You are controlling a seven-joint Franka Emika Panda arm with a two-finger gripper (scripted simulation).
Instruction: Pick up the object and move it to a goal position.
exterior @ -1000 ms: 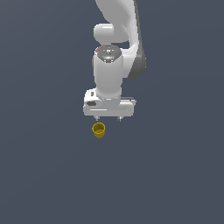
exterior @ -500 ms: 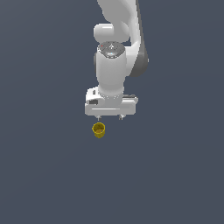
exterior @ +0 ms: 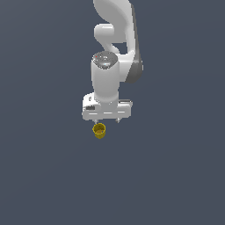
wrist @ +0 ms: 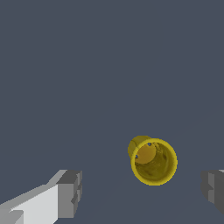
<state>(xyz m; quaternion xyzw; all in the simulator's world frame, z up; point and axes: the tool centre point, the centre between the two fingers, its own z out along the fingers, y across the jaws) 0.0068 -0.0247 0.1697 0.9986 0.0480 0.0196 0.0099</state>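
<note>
The object is a small yellow cup (exterior: pixel 99 130) with a hollow top, standing on the dark grey floor. In the exterior view it sits just below the white gripper (exterior: pixel 106 120), slightly toward that view's left. The wrist view looks down into the cup (wrist: pixel 153 161); it lies between the two grey fingertips (wrist: pixel 70 193), nearer the far-side one. The gripper (wrist: pixel 142 190) is open and empty, its jaws wide apart, above the cup and not touching it.
The white arm (exterior: pixel 115 52) rises behind the gripper toward the top of the exterior view. The floor is a plain dark grey surface (exterior: pixel 176 176) with no other objects in view.
The gripper has moved down and toward the exterior view's left, closer to the cup. The cup has not moved.
</note>
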